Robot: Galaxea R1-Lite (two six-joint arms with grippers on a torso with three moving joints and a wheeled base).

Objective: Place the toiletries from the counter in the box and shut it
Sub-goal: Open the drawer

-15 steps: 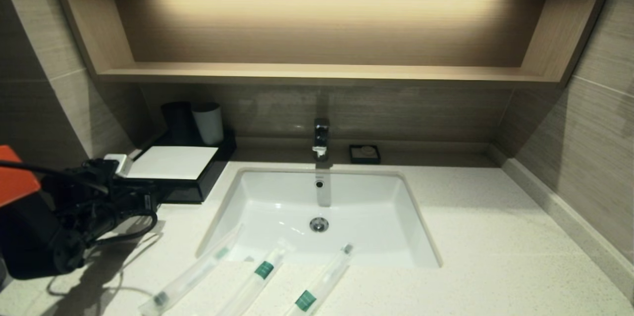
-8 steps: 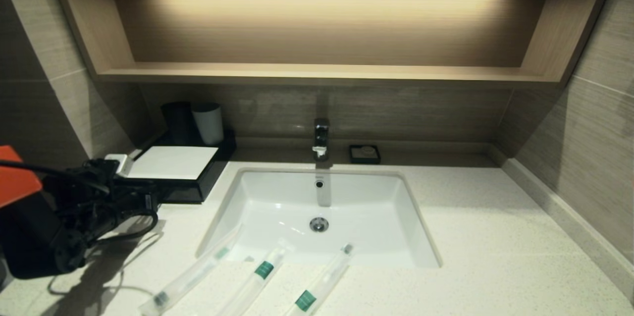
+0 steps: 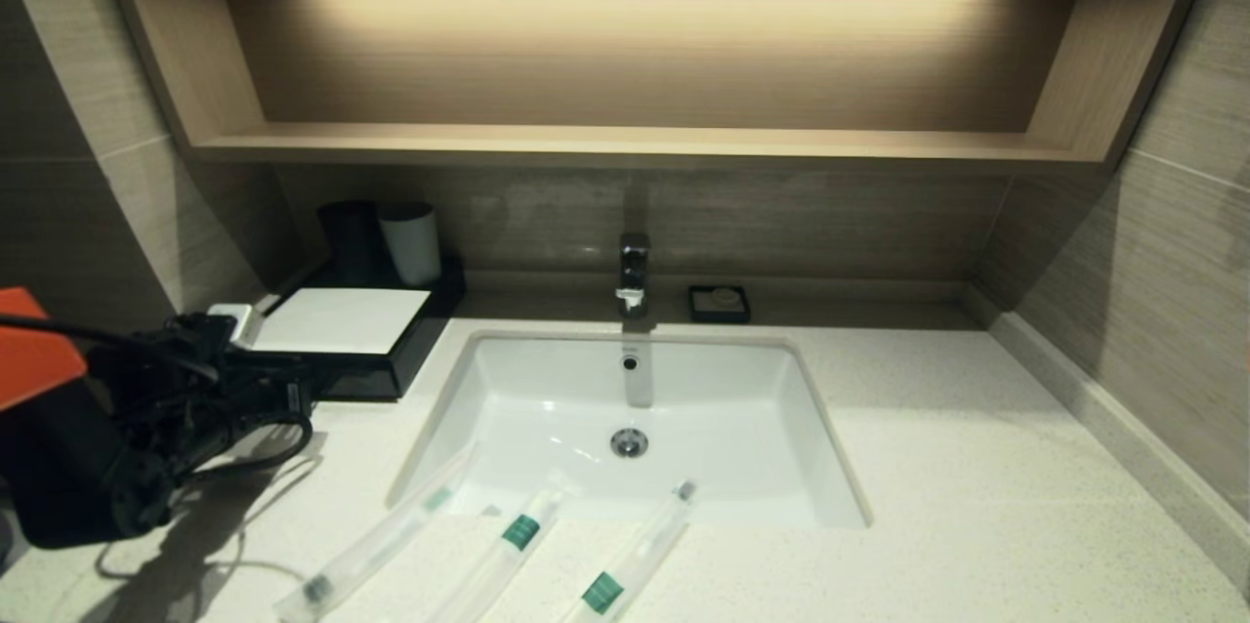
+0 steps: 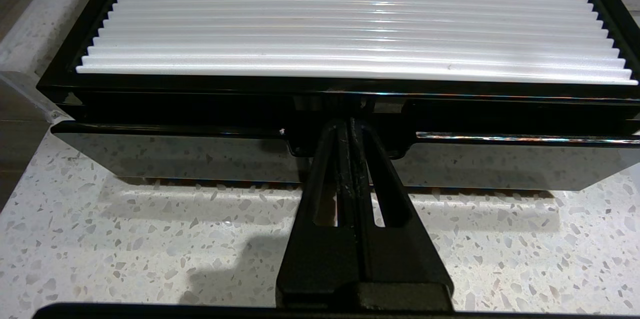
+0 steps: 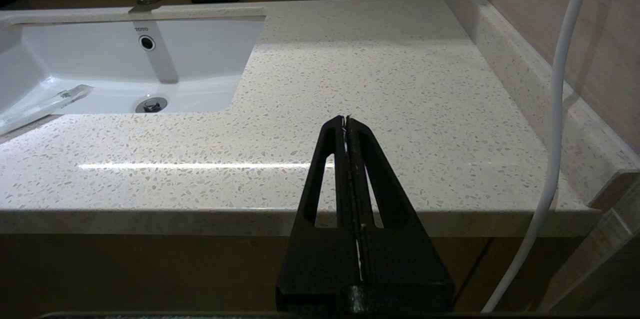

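Note:
Three toiletries in clear sleeves lie on the speckled counter (image 3: 977, 506) in front of the sink: one with a dark tip (image 3: 376, 540) and two with green bands (image 3: 510, 542) (image 3: 633, 560). The black box (image 3: 342, 320) with a white top stands at the back left. My left gripper (image 3: 311, 389) is shut, and its tips sit in the notch at the middle of the box's drawer front (image 4: 175, 159), below the ribbed white top (image 4: 350, 19). My right gripper (image 5: 346, 121) is shut and empty, off the counter's front right edge; it is out of the head view.
The white sink (image 3: 527, 379) and faucet (image 3: 633, 271) are in the middle, with a small black soap dish (image 3: 719, 303) behind. A black cup (image 3: 350, 237) and a white cup (image 3: 410, 242) stand behind the box. A wooden shelf (image 3: 625, 145) hangs above. A white cable (image 5: 560, 109) hangs at the right.
My left arm has hardly moved. The toiletries and the box's top have not moved.

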